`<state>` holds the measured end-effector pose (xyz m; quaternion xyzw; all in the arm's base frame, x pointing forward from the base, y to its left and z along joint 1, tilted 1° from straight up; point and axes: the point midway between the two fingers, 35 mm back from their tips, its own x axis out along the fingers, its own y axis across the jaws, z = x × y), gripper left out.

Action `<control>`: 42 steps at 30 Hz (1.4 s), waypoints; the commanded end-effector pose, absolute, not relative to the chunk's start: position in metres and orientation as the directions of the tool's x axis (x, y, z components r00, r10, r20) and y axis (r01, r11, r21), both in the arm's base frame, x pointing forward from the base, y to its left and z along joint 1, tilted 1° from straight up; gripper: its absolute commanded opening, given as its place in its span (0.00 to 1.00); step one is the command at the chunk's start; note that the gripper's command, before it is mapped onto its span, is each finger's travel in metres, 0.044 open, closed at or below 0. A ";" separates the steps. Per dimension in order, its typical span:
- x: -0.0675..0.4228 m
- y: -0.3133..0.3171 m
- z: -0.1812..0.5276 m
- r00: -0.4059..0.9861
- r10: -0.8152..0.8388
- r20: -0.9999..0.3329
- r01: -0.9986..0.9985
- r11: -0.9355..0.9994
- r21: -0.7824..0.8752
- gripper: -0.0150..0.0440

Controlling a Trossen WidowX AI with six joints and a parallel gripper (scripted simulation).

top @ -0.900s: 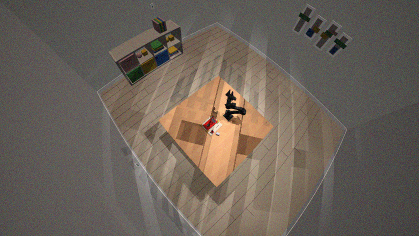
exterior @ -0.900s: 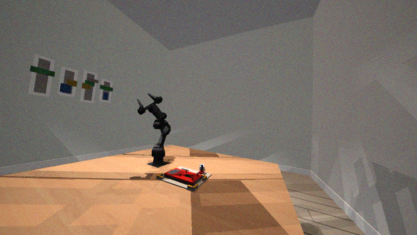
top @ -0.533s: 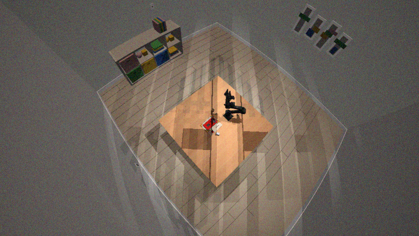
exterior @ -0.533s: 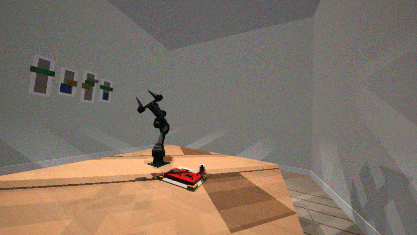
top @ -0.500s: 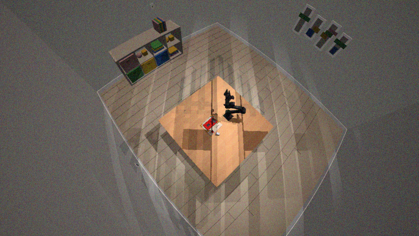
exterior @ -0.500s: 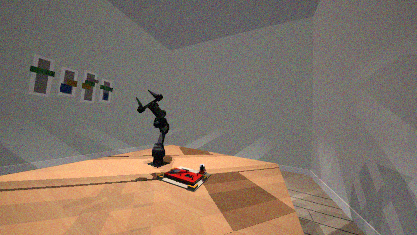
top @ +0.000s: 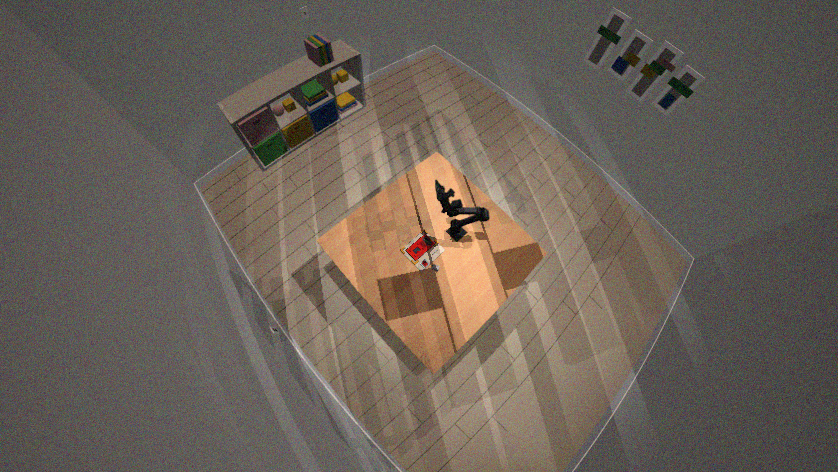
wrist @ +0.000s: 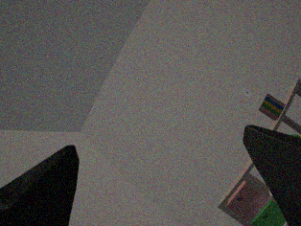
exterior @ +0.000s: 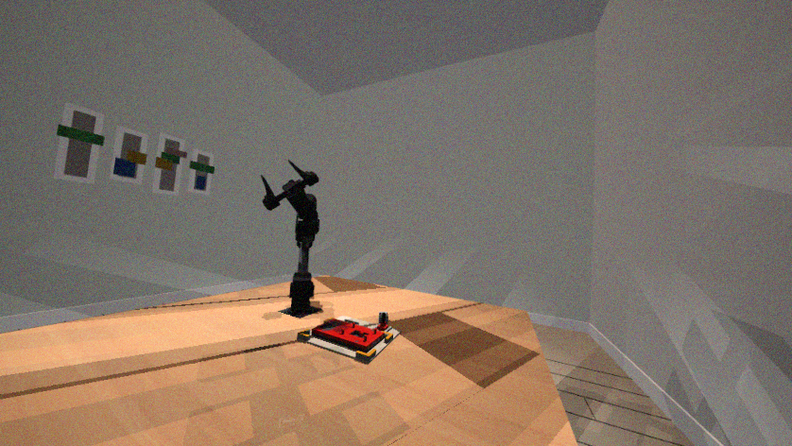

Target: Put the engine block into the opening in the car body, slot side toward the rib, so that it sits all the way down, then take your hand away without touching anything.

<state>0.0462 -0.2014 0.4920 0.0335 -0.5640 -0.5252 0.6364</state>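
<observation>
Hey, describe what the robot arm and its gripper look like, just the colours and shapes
The arm is matte black throughout: a slim chain of blocky links on a small dark square base. The gripper ends in two black fingers that taper to sharp, wedge-like points. No cables, labels or markings are discernible in any view.
</observation>
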 end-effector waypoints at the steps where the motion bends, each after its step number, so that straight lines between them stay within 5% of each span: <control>1: 0.075 -0.216 0.489 -0.087 -0.757 0.647 0.669 0.437 0.601 1.00; 18: 0.205 -0.245 0.451 0.351 -0.853 0.387 0.782 0.494 0.379 1.00; 42: 0.348 -0.193 0.361 0.749 -0.655 -0.095 0.661 0.750 0.037 1.00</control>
